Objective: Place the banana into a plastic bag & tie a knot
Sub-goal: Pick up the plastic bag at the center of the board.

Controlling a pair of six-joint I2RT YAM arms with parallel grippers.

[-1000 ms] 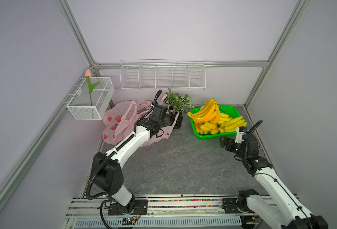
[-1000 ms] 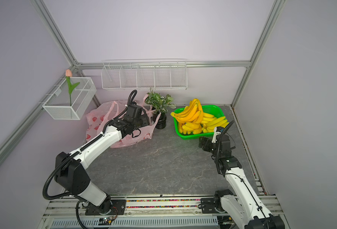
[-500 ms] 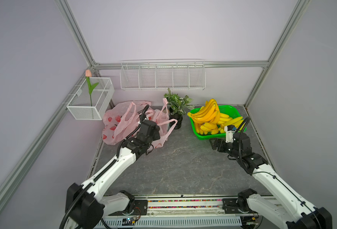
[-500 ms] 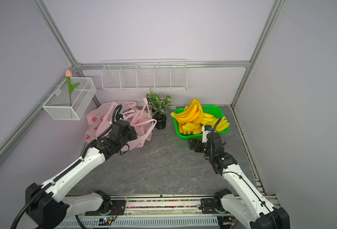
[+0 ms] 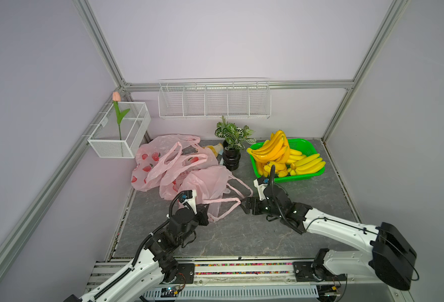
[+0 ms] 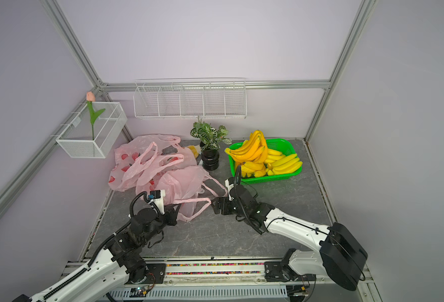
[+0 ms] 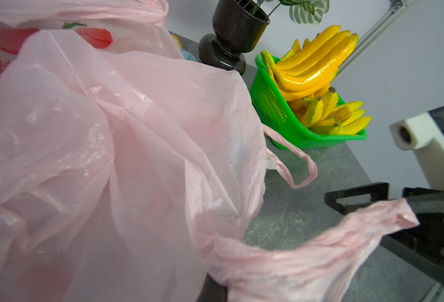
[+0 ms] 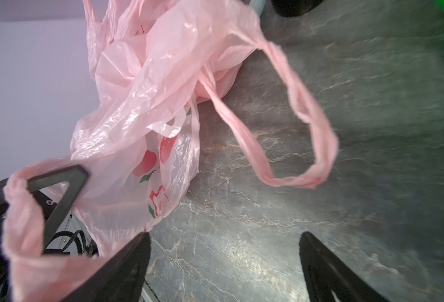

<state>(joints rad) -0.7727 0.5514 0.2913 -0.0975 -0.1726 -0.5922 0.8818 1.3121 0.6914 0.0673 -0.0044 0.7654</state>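
Yellow bananas (image 5: 278,154) (image 6: 255,153) (image 7: 315,68) are heaped in a green basket (image 5: 307,177) at the back right. A pink plastic bag (image 5: 210,183) (image 6: 184,183) (image 7: 111,130) (image 8: 163,65) lies crumpled mid-table. My left gripper (image 5: 205,211) (image 6: 175,211) is shut on its near edge; the plastic hides the jaws in the left wrist view. One bag handle (image 5: 223,201) (image 7: 320,248) stretches across to my right gripper (image 5: 244,205) (image 6: 215,205) (image 8: 223,240), which is open over bare table, the handle's end draped on the outside of one finger (image 8: 137,251). The other handle (image 8: 307,117) lies loose.
More pink strawberry-print bags (image 5: 163,162) are piled at the back left. A black plant pot (image 5: 231,159) stands between the bags and the basket. White wire baskets (image 5: 119,130) hang on the left and back walls. Grey tabletop (image 5: 242,235) lies in front of both grippers.
My left gripper shut on a bag and dragged it from the back-left pile toward the front. The right arm swung from the basket to the table's middle, reaching the bag's handle.
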